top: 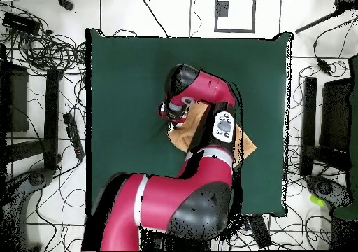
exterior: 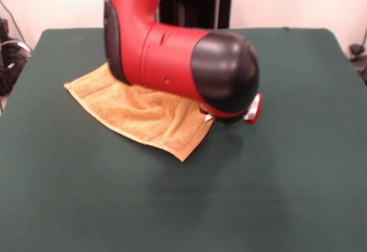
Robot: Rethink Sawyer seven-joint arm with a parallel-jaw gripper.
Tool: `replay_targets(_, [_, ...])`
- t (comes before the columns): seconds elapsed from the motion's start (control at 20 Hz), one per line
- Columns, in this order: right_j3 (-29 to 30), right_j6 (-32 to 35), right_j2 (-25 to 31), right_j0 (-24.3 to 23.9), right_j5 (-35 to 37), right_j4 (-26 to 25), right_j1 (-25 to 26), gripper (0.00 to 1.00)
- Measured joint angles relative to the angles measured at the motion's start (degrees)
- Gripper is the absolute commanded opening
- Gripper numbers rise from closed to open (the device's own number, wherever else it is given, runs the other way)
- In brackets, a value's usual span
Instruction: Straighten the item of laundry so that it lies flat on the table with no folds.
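The orange-tan towel [exterior: 137, 114] lies on the dark green table [exterior: 287, 177], left of centre in the front view, with one corner pointing toward the camera. The red and black arm [exterior: 172, 51] reaches low over it and hides its far part. In the overhead view the arm covers most of the towel [top: 185, 134], and one corner shows at the right [top: 245, 148]. My gripper [exterior: 229, 117] hangs under the black wrist cap at the towel's right edge, mostly hidden. It also shows in the overhead view [top: 171, 115]. No label is visible.
Green table [top: 126, 88] surface spreads around the towel on all sides. Cables [top: 49, 53] and dark equipment [top: 335, 123] lie on the floor around the table. The black pedestal [exterior: 195, 0] stands at the far edge.
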Motion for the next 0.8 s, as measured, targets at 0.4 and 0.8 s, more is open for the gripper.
replay_targets(0.4, [-5.73, 0.00, 2.02, -2.33, 6.51, -0.10, 3.11, 0.00])
replay_targets(0.8, [-1.39, 0.00, 5.34, -2.64, 2.07, 0.72, -4.32, 0.00])
